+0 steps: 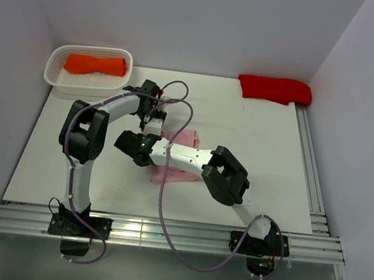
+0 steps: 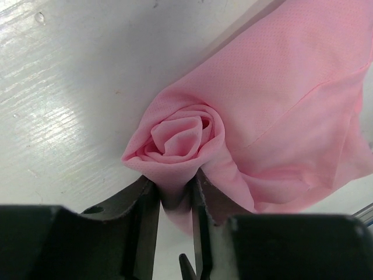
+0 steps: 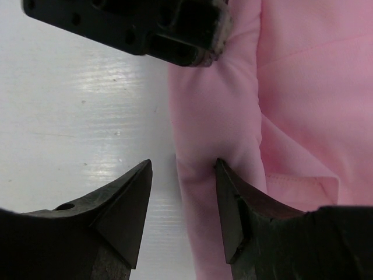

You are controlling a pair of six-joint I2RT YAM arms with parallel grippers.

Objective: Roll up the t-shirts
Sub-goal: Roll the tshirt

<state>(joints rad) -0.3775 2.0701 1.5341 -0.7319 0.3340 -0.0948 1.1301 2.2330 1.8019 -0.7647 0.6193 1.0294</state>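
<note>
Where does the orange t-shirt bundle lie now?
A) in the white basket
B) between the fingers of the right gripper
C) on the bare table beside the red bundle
A: the top view shows the orange bundle lying inside the white basket, at the far left.

robot lab cell, bare white walls [image 1: 209,25], aluminium-railed table [image 1: 257,132]

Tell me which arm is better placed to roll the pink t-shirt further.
Probably left. The left hand pinches the pink t-shirt at its coiled end, so it can turn the roll. The right hand stands open astride the shirt's edge, gripping nothing.
</note>
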